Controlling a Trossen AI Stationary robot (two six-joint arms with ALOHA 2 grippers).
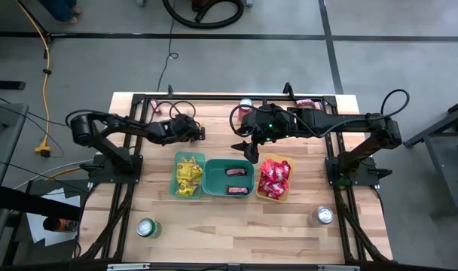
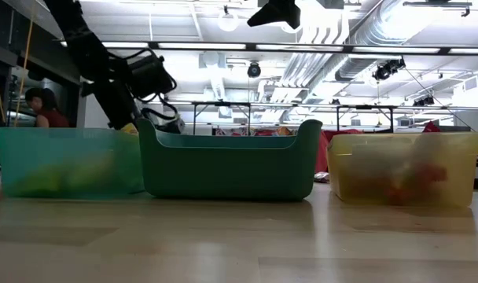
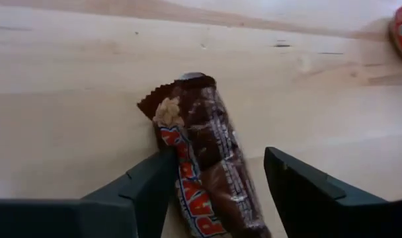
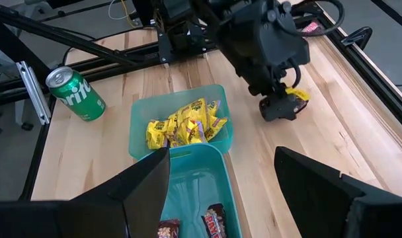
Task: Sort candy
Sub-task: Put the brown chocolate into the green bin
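Observation:
A dark brown candy bar [image 3: 211, 142] with red lettering lies flat on the wooden table, behind the bins. My left gripper [image 3: 217, 182] is open and low over it, one finger on each side of its near end; the high view shows the gripper [image 1: 196, 132] behind the light green bin [image 1: 178, 179] of yellow packets. My right gripper [image 4: 221, 188] is open with nothing in it, high above the teal bin [image 1: 214, 181], which holds two brown bars. The yellow bin [image 1: 289, 184] holds red packets. My left gripper has its fingers on either side of the bar's long sides, slanting down from above and lying along the bar. One finger [image 3: 155, 182] stands right against the wrapper's edge [image 3: 178, 165]; I cannot tell whether it touches. The bar rests flat on the table.
A green can [image 1: 147, 227] and a silver can [image 1: 322, 216] stand near the table's front edge. A red can [image 1: 246, 104] stands at the far edge. Bare wood lies around the bar and in front of the three bins.

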